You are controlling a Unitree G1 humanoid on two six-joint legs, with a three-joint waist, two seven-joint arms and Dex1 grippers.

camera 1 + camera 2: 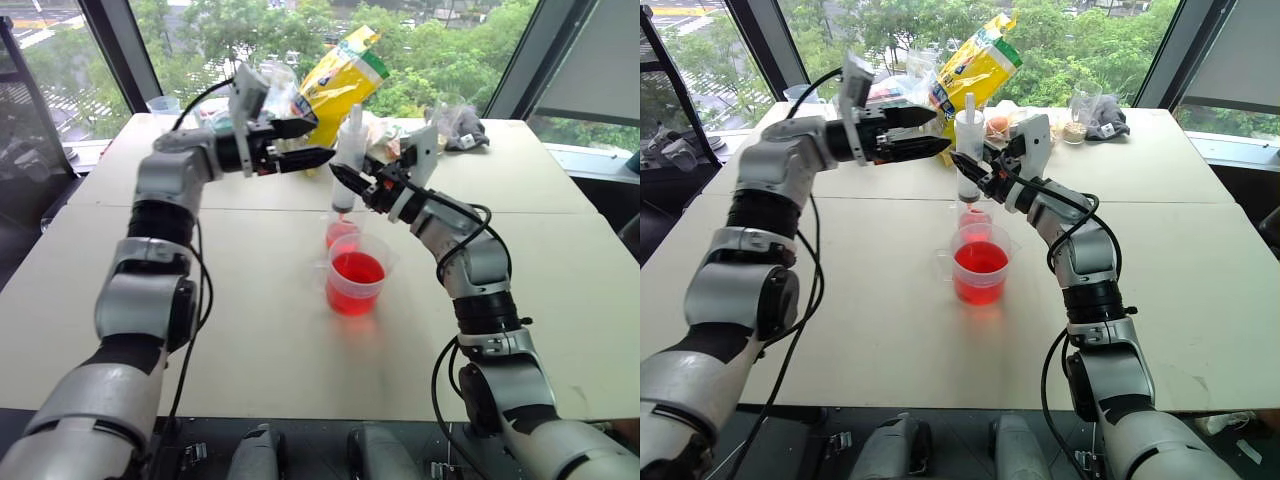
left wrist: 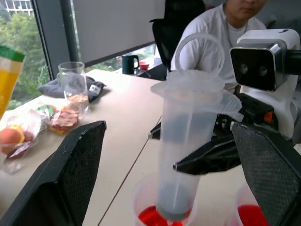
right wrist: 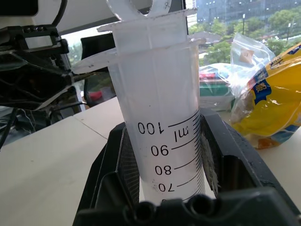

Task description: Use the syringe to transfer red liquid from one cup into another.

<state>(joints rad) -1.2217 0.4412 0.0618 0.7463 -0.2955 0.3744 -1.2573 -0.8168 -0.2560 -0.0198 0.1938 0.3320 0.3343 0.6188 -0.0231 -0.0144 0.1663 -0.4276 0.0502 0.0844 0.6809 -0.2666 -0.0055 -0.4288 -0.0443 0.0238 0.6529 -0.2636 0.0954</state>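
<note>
Table [image 1: 250, 360] held the wider cup [image 1: 356, 283], about half full of red liquid [image 1: 357, 270], with the narrower cup [image 1: 340, 234] touching behind it. Right gripper [image 1: 350, 183] pinched the syringe [image 1: 347, 160] upright by its barrel, nozzle inside the narrower cup, plunger looked pushed down. Left gripper [image 1: 305, 142] hung spread wide, just beside the plunger top, touching nothing. Judgement: discharge looked finished; lift the syringe straight up, slowly, to avoid dripping or tipping the cup. Barrel scale read 100, 90, 80, 70, ml.
</note>
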